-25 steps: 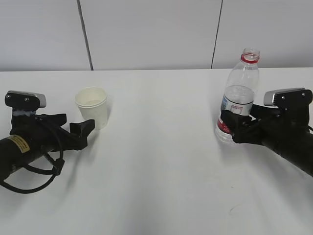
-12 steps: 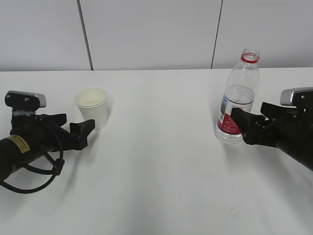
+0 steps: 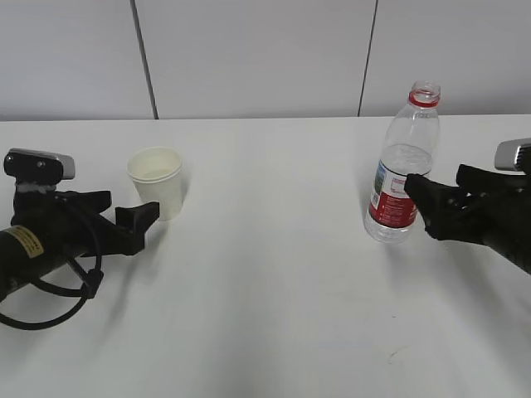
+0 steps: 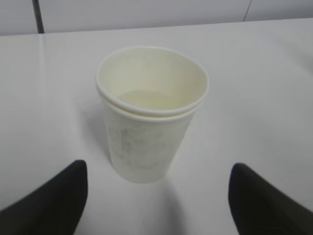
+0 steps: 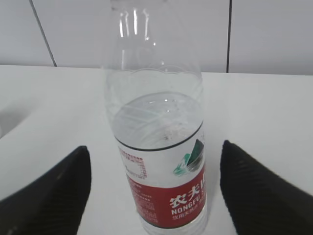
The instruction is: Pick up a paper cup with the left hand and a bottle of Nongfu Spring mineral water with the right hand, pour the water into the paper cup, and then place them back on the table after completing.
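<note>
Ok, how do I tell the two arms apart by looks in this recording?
Both arms are black with black two-finger grippers. The left arm has a yellow sticker with dark print, a grey-topped camera block above the wrist and a loose black cable looping beneath it. The right arm shows a silver-grey block at the frame edge, with no sticker or cable in view.

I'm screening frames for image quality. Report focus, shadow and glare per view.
Exterior view: sharp, even light, soft shadows under both arms. Left wrist view: paper cup slightly soft, tool fingertips blurred. Right wrist view: Nongfu Spring bottle label crisp, small highlights on the plastic, fingertips blurred.
</note>
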Controlling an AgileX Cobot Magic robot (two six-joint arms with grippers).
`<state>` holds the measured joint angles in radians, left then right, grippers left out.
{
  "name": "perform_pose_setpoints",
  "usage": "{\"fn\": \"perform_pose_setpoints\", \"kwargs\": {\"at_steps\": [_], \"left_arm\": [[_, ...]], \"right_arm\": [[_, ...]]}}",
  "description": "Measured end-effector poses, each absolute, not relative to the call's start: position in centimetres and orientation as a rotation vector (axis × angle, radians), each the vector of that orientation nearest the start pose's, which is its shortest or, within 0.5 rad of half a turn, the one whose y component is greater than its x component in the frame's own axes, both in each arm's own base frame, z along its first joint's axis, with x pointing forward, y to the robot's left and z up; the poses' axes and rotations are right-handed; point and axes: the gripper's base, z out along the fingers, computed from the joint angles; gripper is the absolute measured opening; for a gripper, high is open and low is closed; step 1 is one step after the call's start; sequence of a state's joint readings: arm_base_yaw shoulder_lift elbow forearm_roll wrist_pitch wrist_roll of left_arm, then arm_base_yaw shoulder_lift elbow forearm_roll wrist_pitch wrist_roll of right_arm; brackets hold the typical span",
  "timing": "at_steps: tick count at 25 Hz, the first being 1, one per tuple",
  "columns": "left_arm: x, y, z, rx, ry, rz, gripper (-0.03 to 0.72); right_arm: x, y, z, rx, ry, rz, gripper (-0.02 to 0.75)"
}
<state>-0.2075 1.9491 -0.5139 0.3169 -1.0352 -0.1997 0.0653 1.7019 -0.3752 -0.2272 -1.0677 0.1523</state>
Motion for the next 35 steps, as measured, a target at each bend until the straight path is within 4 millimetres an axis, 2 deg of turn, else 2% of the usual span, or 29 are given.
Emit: {"fn": "perform_pose_setpoints", "kwargs": {"at_steps": [5, 11, 18, 24, 31, 35], "left_arm": [[27.8, -8.3, 10.7, 0.349, 1.893, -0.418, 0.543], [27.3, -8.1, 12.0, 0.356, 1.896, -0.397, 0.543], [26.6, -7.5, 15.0, 0.352, 1.933, -0.322, 0.543], [25.2, -6.7, 18.1, 0.338, 1.956, -0.253, 0.543], [23.4, -5.1, 21.1, 0.205, 2.165, -0.151, 0.543], [22.6, -4.5, 22.9, 0.120, 2.359, -0.114, 0.540]], "right_arm": [[25.9, 3.4, 16.0, -0.173, 1.791, 0.228, 0.599], [25.1, 3.2, 17.8, -0.187, 1.807, 0.195, 0.597], [23.8, 2.9, 20.1, -0.168, 1.810, 0.183, 0.595], [23.4, 2.7, 21.1, -0.116, 1.847, 0.191, 0.594], [23.9, 2.0, 22.6, -0.010, 2.057, 0.136, 0.594], [23.6, 1.3, 24.0, 0.175, 2.207, 0.125, 0.594]]}}
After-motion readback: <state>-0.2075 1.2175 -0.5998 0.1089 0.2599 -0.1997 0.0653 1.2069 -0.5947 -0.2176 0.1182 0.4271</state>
